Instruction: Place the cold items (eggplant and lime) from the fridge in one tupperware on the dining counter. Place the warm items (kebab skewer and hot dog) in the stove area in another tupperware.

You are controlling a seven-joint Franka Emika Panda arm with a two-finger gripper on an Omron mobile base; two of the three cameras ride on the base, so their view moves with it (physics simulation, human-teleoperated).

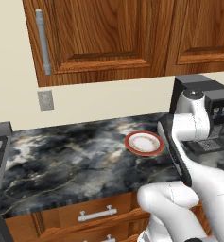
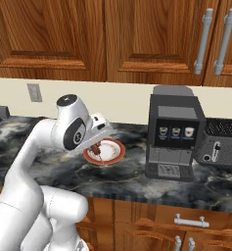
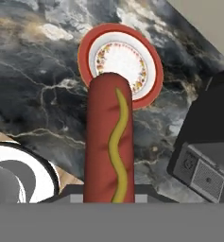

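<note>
The hot dog (image 3: pixel 107 142) stands lengthwise up the middle of the hand view, a red-brown sausage with a wavy yellow mustard line along its length. Its lower end sits at the pincer (image 3: pixel 108 198), clamped there. Its rounded upper end overlaps the lower edge of the plate (image 3: pixel 146 56), a red-rimmed round plate with a white centre and a speckled ring, which lies on the dark marbled surface (image 3: pixel 33 94). To the right of the hot dog, a black appliance (image 3: pixel 208 156) with a grey grille stands on the surface.
</note>
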